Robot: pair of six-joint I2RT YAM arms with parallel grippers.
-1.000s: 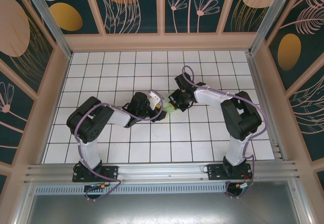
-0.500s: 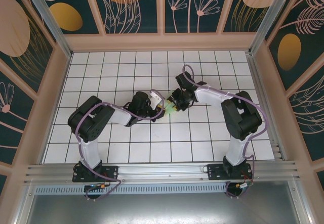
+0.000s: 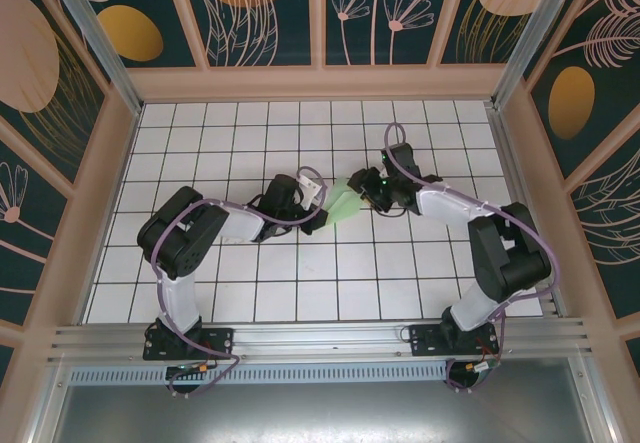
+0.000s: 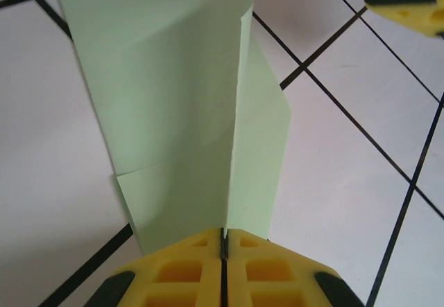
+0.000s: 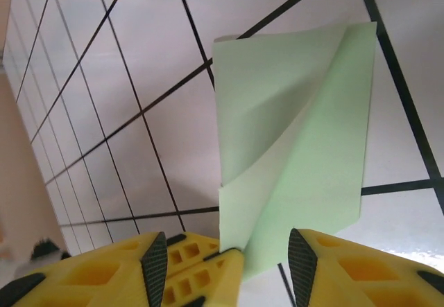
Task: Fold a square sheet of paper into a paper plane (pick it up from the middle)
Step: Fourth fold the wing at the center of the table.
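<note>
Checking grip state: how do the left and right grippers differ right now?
The left gripper is shut, yellow fingers pressed together; the right gripper is open, fingers apart. The left gripper clamps the green paper by one end; the right gripper is not closed on it. Shared: both face each other across the paper.

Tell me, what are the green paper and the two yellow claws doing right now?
square sheet of paper: partly folded, pinched at one end.
left gripper: shut on the paper.
right gripper: open, not gripping the paper.
</note>
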